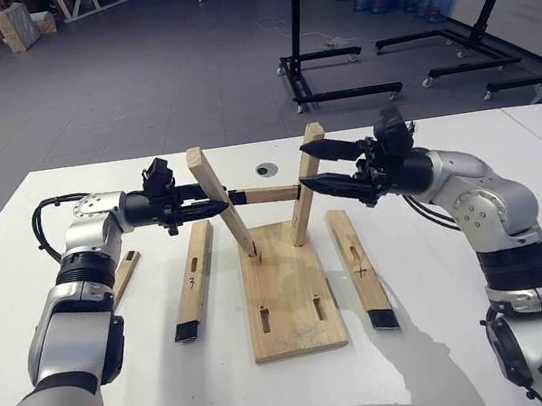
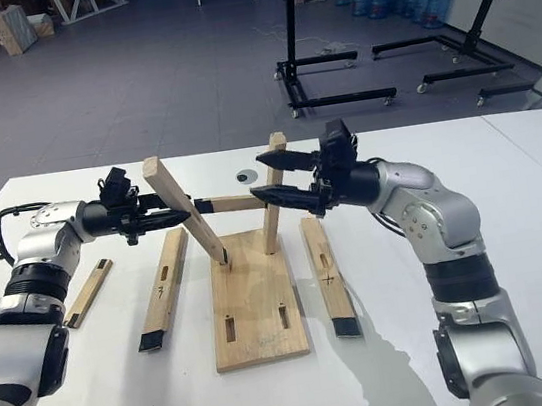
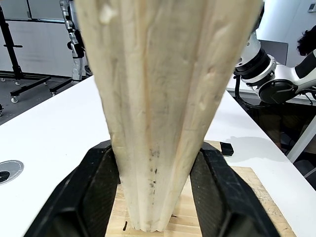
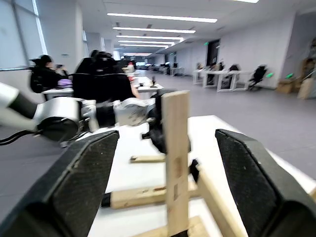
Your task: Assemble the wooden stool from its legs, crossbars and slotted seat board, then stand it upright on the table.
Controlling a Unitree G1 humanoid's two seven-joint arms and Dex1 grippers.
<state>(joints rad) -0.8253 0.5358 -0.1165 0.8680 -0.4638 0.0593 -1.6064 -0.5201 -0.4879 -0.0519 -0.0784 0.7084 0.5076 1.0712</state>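
Wooden left leg (image 1: 239, 230) clamped firmly between the jaws of left gripper (image 1: 213, 209), leaning in a slot of the seat board (image 1: 290, 301), itself flat on the table (image 1: 425, 363). Joined by 1 crossbar (image 1: 268, 195) to right leg (image 1: 303, 219). Near that leg, right gripper (image 1: 303, 167) with jaws wide, not around it. Likely to tip or slip from the slot if nudged sideways before being gripped; likely to jam the crossbar joint if closed on off-centre.

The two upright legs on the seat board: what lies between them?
A crossbar spans from the left leg to the right leg, above the seat board, in the left eye view.
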